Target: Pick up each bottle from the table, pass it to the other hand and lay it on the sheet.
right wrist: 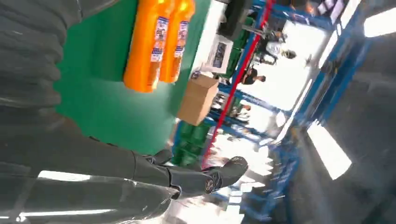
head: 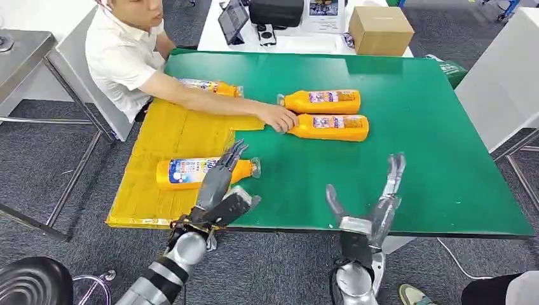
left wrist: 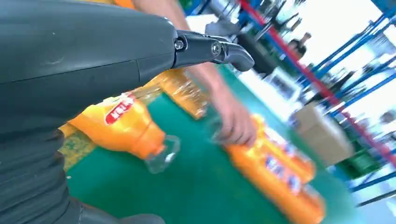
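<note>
A yellow sheet [head: 159, 136] covers the left part of the green table [head: 432, 140]. One orange bottle [head: 184, 173] lies on the sheet's near part, its clear cap [left wrist: 161, 156] over the green. My left hand [head: 219, 187] hovers over this bottle with fingers [left wrist: 210, 49] stretched out, holding nothing. A second bottle [head: 213, 87] lies at the sheet's far end. Two more orange bottles [head: 323, 101] [head: 332, 127] lie side by side mid-table [right wrist: 156, 44]. A person's hand [head: 279, 119] touches the nearer one's cap end. My right hand [head: 375, 203] stands open at the table's near edge.
The person sits at the table's far left corner, arm stretched across the sheet. A cardboard box [head: 380, 30], a tablet [head: 232, 20] and a black bag [head: 276, 11] stand on a white table behind. A metal table [head: 19, 54] is at the left.
</note>
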Controlling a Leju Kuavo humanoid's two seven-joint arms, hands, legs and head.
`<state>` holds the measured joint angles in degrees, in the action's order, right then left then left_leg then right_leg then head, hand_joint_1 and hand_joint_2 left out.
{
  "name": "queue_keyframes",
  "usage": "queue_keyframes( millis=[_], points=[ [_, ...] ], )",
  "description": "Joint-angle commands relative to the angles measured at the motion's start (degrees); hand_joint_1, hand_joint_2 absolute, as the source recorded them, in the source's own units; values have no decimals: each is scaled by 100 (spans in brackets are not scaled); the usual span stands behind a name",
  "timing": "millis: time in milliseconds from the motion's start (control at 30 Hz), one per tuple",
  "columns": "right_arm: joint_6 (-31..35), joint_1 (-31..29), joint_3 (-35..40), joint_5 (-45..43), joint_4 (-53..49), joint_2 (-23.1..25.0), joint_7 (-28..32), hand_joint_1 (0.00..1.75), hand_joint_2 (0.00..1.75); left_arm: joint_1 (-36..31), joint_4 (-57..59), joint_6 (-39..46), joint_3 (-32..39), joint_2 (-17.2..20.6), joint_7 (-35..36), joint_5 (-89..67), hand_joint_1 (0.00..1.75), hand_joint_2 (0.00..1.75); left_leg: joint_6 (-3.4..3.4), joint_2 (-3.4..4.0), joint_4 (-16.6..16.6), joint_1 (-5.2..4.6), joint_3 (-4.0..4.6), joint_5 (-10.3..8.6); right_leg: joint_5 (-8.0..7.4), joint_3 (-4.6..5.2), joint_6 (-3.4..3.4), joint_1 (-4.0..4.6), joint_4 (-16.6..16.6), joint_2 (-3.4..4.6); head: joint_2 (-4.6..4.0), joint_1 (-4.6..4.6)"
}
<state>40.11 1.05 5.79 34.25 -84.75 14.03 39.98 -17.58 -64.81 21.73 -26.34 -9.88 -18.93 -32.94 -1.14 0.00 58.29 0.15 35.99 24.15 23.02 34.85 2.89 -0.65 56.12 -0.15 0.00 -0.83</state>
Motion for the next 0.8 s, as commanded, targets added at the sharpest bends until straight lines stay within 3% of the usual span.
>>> queue_keyframes(
  millis=[33, 67, 233, 567, 800],
  points=[
    [-11, -717, -1357, 2360, 2186, -451, -272, 0, 175, 401, -1014, 47, -580, 496, -48, 232, 0, 175, 2, 2, -11, 1, -25, 2, 0, -25, -4, 1, -13, 2, 0, 4],
    [-11, -769, -1533, 3167, 2176, -543, -619, 0, 175, 377, -987, 26, -590, 479, -84, 278, 0, 175, 3, -2, -12, 0, -35, 5, 4, -34, -7, 0, -14, -1, 0, 2],
    [-11, -881, -1778, 3903, 2357, -1052, -1200, 0, 175, 646, -1261, -391, -642, 484, -266, 941, 0, 175, 0, -14, -11, -3, -38, 9, 7, -43, -3, -3, -16, -9, 0, 2],
    [-11, -917, -1420, 4103, 2900, -1469, -1774, 0, 175, 866, -1473, -437, -594, 544, -286, 1105, 0, 175, 4, -14, -10, -4, -39, 10, 9, -41, -8, -4, -12, -11, 0, 2],
    [-203, -2140, -429, 3463, 4733, -1634, -2323, 0, 175, 619, -1298, -449, -723, 468, -231, 1137, 0, 175, 1, 20, -2, -2, -23, 8, -7, -19, -4, -2, -5, 23, 0, 2]
  ],
)
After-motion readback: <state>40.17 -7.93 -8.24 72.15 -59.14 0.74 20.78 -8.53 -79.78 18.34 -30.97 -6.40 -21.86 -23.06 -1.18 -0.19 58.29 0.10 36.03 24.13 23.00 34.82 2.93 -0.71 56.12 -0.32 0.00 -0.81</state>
